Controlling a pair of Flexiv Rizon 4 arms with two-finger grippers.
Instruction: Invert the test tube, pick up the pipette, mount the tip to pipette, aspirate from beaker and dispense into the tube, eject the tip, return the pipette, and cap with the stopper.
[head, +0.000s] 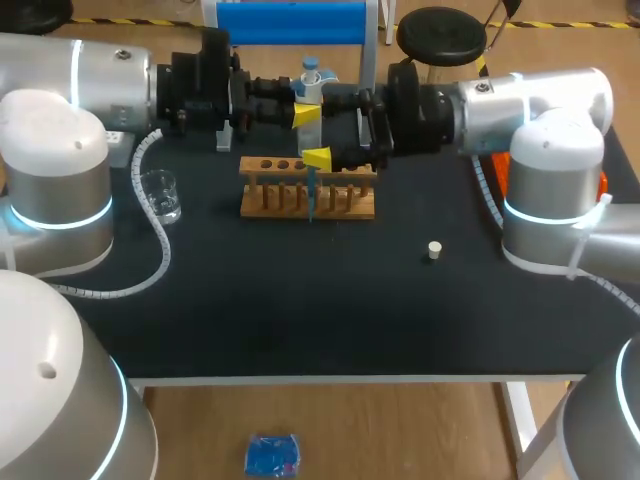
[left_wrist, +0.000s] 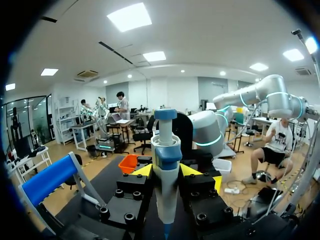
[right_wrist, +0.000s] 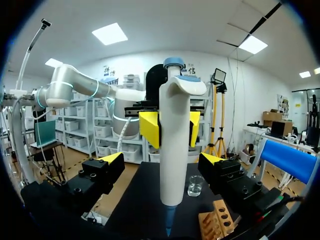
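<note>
The white pipette (head: 309, 122) with a blue top stands upright above the wooden tube rack (head: 308, 190). My left gripper (head: 305, 113) is shut on its body, as the left wrist view shows (left_wrist: 166, 172). A blue tip (head: 312, 203) is on the pipette's lower end and hangs in front of the rack. My right gripper (right_wrist: 162, 159) is open wide, one finger on each side of the pipette (right_wrist: 175, 145), both apart from it. The glass beaker (head: 160, 195) stands at the left and the white stopper (head: 434, 250) lies at the right. I cannot make out the test tube.
An orange box (head: 497, 165) sits behind my right arm at the table's right. A white coiled cable (head: 160, 240) runs over the table's left part beside the beaker. The rack (right_wrist: 217, 222) and the beaker (right_wrist: 195, 186) lie below the pipette in the right wrist view.
</note>
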